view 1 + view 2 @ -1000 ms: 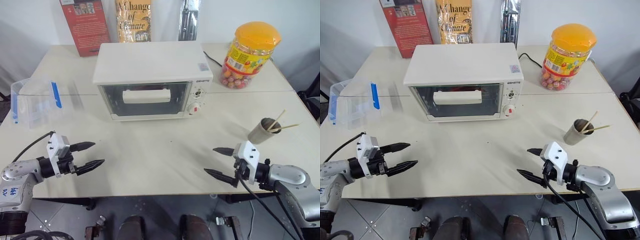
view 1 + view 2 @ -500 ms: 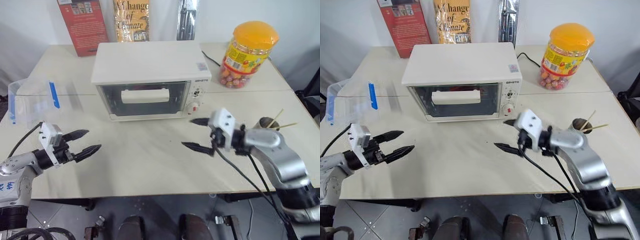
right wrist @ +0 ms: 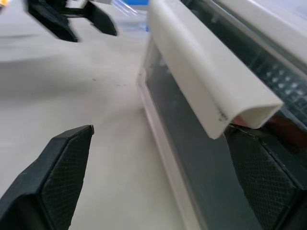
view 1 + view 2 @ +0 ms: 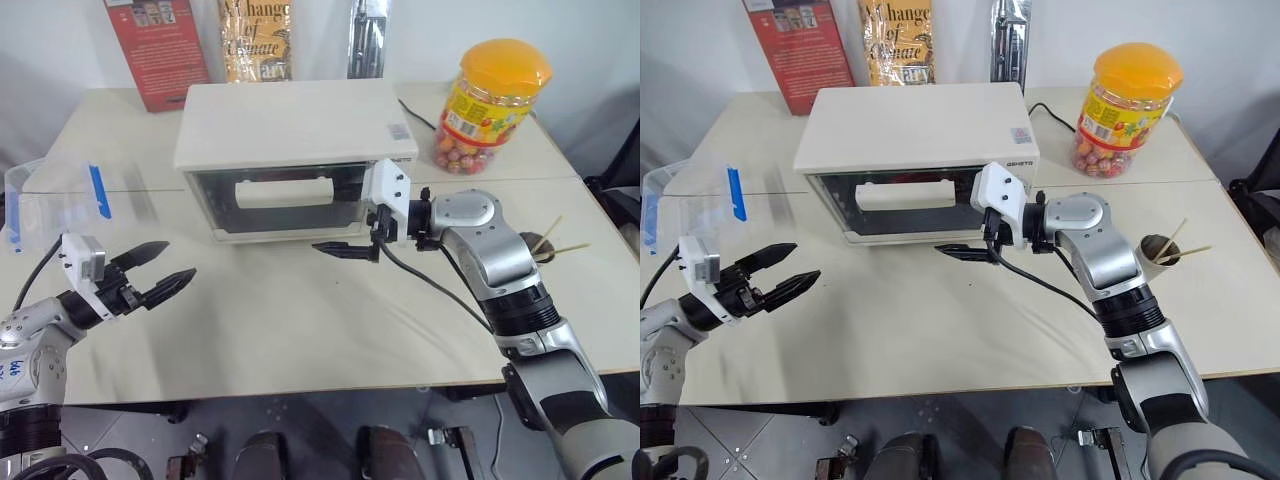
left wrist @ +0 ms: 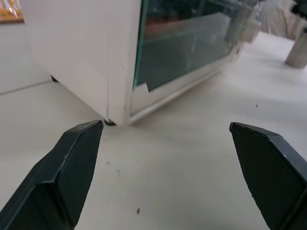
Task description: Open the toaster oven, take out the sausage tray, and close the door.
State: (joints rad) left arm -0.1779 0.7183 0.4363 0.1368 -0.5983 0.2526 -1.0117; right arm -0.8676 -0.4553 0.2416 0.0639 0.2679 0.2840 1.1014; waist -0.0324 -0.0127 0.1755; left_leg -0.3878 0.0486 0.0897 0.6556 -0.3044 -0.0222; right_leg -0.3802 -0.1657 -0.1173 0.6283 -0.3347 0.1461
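The cream-white toaster oven point(image 4: 295, 125) stands mid-table with its glass door point(image 4: 270, 205) closed. A cream bar handle point(image 4: 283, 192) runs across the door. Behind the dark glass a reddish patch point(image 3: 288, 128) shows dimly; the sausage tray itself cannot be made out. My right gripper point(image 4: 335, 232) is open and points left along the door front. In the right wrist view the handle's end point(image 3: 211, 81) hangs just above the tip of its right-hand finger. My left gripper point(image 4: 176, 260) hovers open over the table, left of the oven and nearer the front, aimed at the oven's corner point(image 5: 120, 86).
A clear plastic box with a blue clip point(image 4: 60, 195) sits at the left edge. A candy jar with an orange lid point(image 4: 490, 100) stands at the back right. A cup with chopsticks point(image 4: 1160, 250) is behind my right forearm. Books point(image 4: 155, 45) lean on the wall.
My right arm has swung from the table's front right up and left to the oven door, staying open. The left gripper has risen a little, still open.
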